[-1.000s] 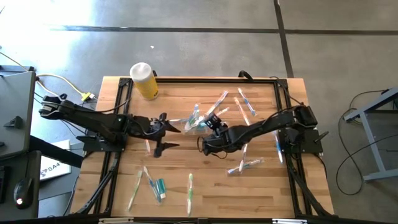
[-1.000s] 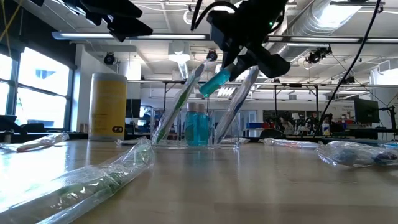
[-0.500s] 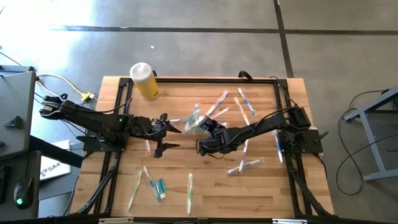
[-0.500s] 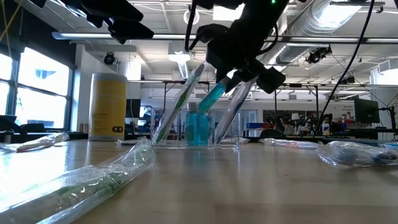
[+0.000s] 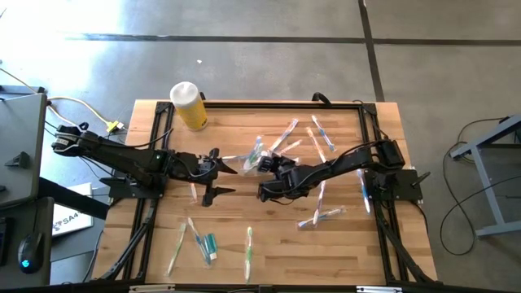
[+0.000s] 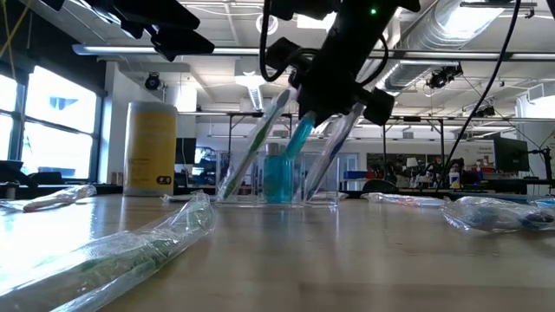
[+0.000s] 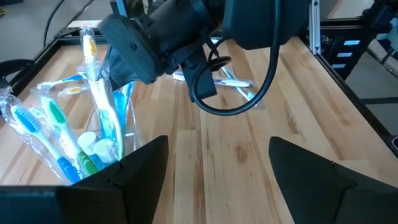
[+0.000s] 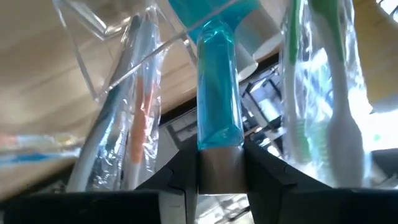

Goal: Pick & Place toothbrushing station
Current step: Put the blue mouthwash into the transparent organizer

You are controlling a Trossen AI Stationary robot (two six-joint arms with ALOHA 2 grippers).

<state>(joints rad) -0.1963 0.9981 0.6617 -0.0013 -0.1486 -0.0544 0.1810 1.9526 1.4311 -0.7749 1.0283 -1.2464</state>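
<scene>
The clear plastic container [image 5: 255, 162] stands upright near the middle of the wooden surface [image 5: 269, 236], and everything else is best placed against it. The right end effector [image 5: 271, 167] hangs directly over the container's open top, its fingers [image 8: 177, 171] pinched on the white cap of a short tube [image 6: 299, 139] whose teal body points down into the opening; the grip is narrow because the tube is slim, and holding it by the upper end leaves the lower end free to slide in among what already stands there. Inside the container several wrapped toothbrushes [image 7: 99, 93] lean outward against the walls, heads up, and two other teal tubes with white caps sit low between them, so the held tube is tilted a little, probably to find the gap left between the leaning handles. The left end effector [image 5: 213, 172] waits just beside the container on the side toward the yellow bottle [image 5: 190, 106], its fingers spread wide and holding nothing; from its wrist camera it faces the container, seemingly kept clear so as not to crowd the drop. More wrapped toothbrushes [image 5: 321, 216] lie scattered on the surface, some beyond the container and some well apart from it toward the near edge, along with a further tube [image 5: 211, 242], so the station looks only partly filled.
</scene>
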